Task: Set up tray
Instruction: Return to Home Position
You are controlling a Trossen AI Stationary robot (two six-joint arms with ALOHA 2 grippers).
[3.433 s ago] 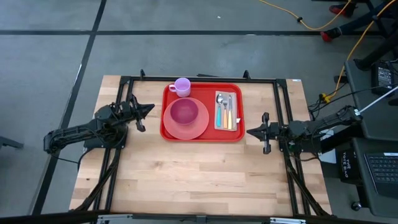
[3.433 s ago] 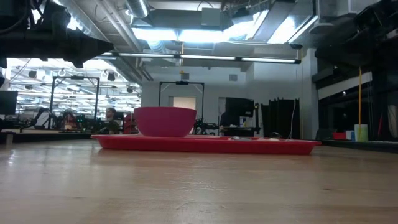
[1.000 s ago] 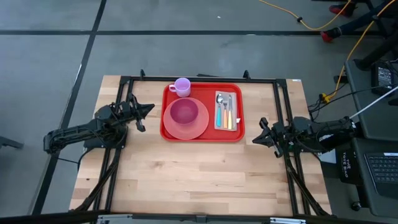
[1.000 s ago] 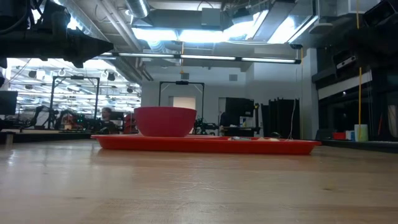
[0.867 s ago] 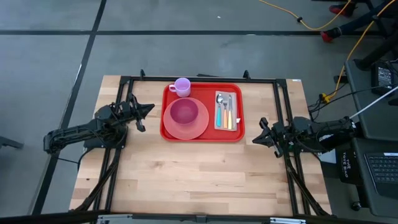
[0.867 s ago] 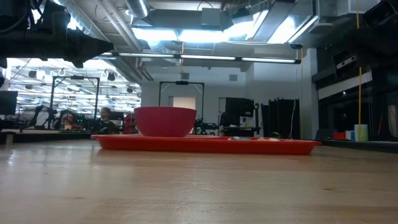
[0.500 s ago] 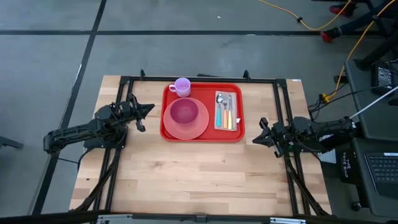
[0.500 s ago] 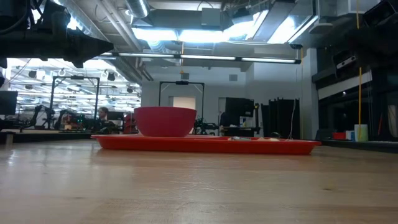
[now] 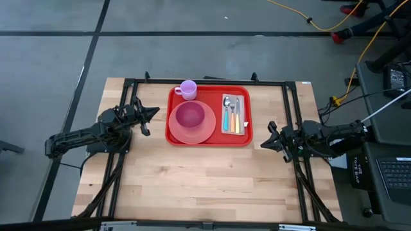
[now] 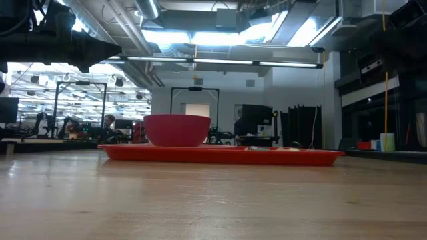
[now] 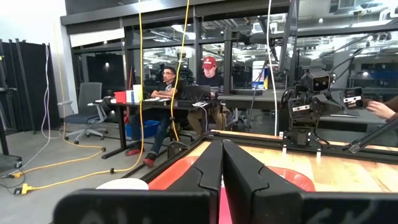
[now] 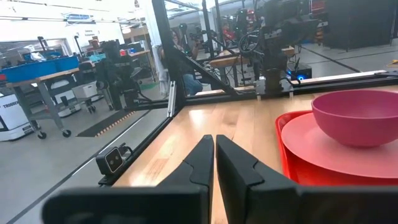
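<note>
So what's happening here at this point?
Nothing is being handled. The large flat red plastic tray sits laid out on the wooden table: a magenta bowl on a round pink plate, a lilac cup beside it, cutlery on a pale greyish napkin. The left claw and right claw, both shut and empty, sit either side of the tray.

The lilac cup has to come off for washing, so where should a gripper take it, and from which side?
Pinch the cup's rim wall from straight above: it stands upright, mouth open. Its handle juts toward the tray's left edge, near the left gripper, and the plate crowds its near side, so a sideways approach looks tight.
</note>
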